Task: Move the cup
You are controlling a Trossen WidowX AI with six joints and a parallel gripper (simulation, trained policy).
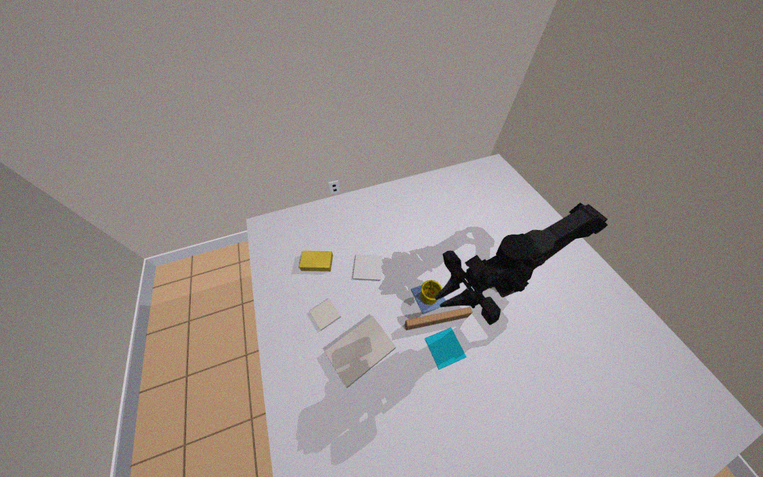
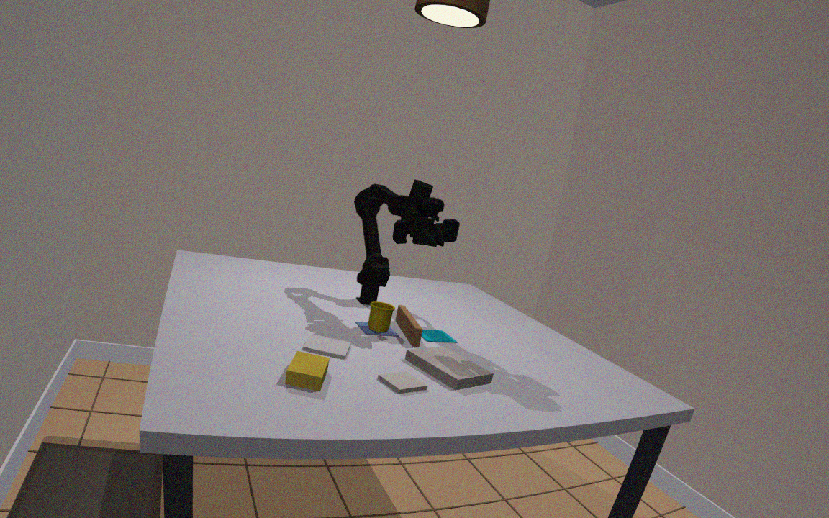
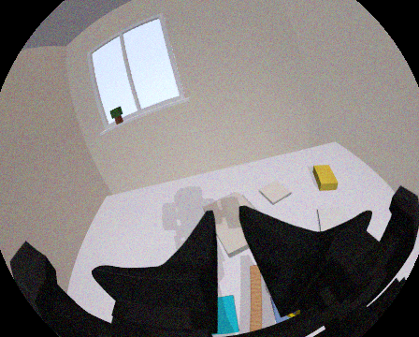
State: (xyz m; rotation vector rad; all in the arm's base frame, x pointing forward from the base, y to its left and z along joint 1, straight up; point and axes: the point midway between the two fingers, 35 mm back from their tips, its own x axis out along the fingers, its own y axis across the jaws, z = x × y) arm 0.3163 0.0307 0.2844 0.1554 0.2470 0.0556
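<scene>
The yellow cup (image 1: 431, 291) (image 2: 380, 317) stands upright on the blue pad (image 1: 423, 306) (image 2: 365, 326); small contents show inside it in the top view. Only a sliver of the cup (image 3: 294, 314) shows in the wrist view, behind a finger. The cyan pad (image 1: 445, 348) (image 2: 438, 336) (image 3: 227, 314) lies bare on the other side of a wooden bar. My gripper (image 1: 438, 301) (image 3: 226, 210) is open by a narrow gap, with nothing between its fingertips. The exterior view shows it well above the table and the cup, without contact.
The upright wooden bar (image 1: 438, 318) (image 2: 408, 326) (image 3: 255, 297) stands between the two pads. A thick grey slab (image 1: 373, 330) (image 2: 448, 365) (image 3: 233, 240), a yellow block (image 1: 315, 260) (image 2: 306, 371) (image 3: 325, 178) and two thin pale tiles (image 1: 367, 266) (image 1: 324, 314) lie farther from the arm's base.
</scene>
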